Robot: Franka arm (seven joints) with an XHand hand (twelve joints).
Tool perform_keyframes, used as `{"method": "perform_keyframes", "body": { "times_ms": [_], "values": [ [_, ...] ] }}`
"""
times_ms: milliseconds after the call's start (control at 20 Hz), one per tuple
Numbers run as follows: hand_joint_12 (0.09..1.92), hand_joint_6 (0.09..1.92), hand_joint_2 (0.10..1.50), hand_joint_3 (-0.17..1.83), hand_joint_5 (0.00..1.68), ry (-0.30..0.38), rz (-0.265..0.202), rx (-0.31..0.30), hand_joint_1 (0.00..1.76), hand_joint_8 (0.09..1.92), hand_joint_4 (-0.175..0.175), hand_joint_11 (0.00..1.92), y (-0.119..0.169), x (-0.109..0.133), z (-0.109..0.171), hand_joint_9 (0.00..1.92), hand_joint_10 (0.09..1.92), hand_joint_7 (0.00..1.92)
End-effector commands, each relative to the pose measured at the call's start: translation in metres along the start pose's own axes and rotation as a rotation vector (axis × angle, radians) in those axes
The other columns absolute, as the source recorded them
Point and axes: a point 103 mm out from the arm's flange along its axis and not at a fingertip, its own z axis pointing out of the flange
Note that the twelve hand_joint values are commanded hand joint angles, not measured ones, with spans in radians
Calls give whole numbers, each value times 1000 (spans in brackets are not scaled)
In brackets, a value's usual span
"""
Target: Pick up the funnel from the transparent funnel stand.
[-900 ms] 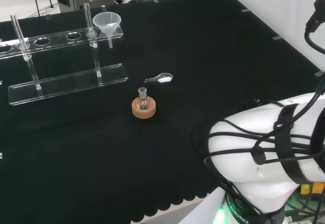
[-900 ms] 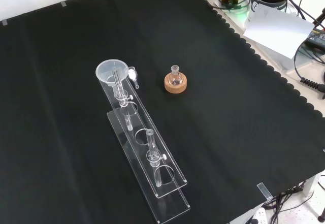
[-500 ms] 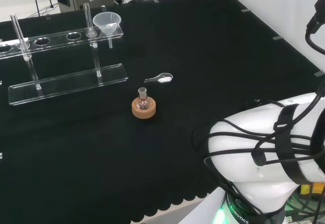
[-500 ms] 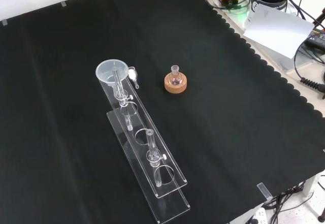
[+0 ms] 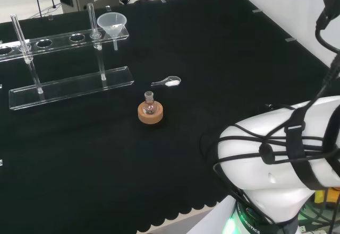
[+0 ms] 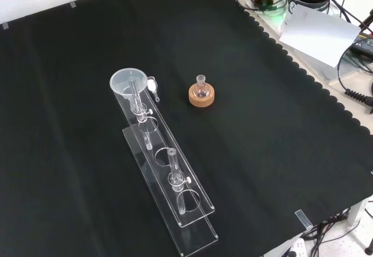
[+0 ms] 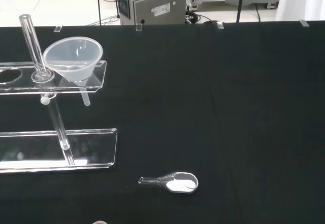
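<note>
A clear plastic funnel (image 5: 112,24) sits in the end hole of the transparent funnel stand (image 5: 69,85), its stem hanging below the top shelf. In the front view the funnel (image 6: 128,83) is at the stand's far end, and the stand (image 6: 169,178) runs toward the near edge of the cloth. The wrist view has the funnel (image 7: 73,59) seated in the shelf beside an upright rod of the stand (image 7: 56,148). The arm's white links (image 5: 276,159) fill the lower right of the head view.
A small round flask on a cork ring (image 5: 150,111) stands in the middle of the cloth (image 6: 201,94). A clear scoop with white powder (image 5: 167,82) lies between flask and stand (image 7: 172,182). A grey box (image 7: 152,4) stands beyond the cloth's far edge.
The arm's white links have shifted slightly in the head view. The funnel, stand, flask and scoop have not moved.
</note>
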Motion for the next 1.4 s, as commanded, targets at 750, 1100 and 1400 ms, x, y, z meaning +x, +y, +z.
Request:
{"method": "perform_keyframes", "body": {
  "times_ms": [750,1100,1400],
  "values": [
    [1361,87,1191,378,217,-12,-38,119,0,450,-5,77,169,18,72,169,622,1],
    [1364,87,1191,371,214,-45,-82,176,0,454,-9,73,221,42,95,166,622,1],
    [1378,87,1192,341,226,-70,-116,219,14,486,-14,61,243,70,115,180,638,23]
  ]
}}
